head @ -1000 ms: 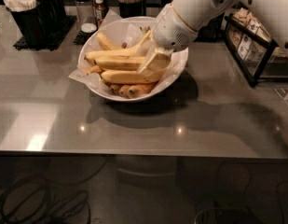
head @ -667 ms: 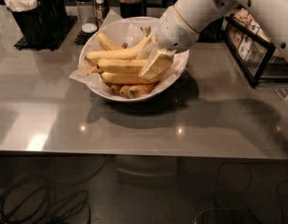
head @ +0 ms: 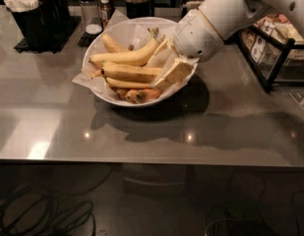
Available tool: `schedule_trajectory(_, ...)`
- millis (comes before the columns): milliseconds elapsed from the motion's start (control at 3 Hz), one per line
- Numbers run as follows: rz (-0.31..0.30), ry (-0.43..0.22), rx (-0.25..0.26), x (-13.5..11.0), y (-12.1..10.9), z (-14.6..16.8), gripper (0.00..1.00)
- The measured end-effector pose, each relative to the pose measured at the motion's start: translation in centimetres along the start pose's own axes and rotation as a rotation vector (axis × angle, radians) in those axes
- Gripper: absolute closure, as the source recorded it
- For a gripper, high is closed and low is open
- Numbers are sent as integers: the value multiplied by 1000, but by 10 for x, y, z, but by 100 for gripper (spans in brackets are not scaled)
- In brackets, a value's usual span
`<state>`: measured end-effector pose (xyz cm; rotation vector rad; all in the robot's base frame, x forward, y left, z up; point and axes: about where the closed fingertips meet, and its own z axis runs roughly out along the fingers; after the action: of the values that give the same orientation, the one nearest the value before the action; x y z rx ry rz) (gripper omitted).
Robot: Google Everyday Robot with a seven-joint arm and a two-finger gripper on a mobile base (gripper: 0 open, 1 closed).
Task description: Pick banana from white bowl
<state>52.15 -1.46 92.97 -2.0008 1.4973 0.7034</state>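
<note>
Plenty of table (head: pixel 141 141) is lying open nearer than my gripper (head: pixel 166 70), which is hanging over the bowl (head: pixel 123 32)'s right rim. I cannot tell how wide it is opening, if at all. Just left of it the banana (head: pixel 129 73) is lying across the heap. I am judging it light, soft and easily bruised, so mid-body is the best hold. Beyond, a caddy (head: pixel 38 14) and a rack (head: pixel 274 53) are crowding the edges.

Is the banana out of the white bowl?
No, the banana lies among other bananas inside the white bowl, with the gripper at the bowl's right side.
</note>
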Motion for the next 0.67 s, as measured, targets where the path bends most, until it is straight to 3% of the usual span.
schedule_trajectory(667, 86, -21, 137, -33, 105, -59, 100)
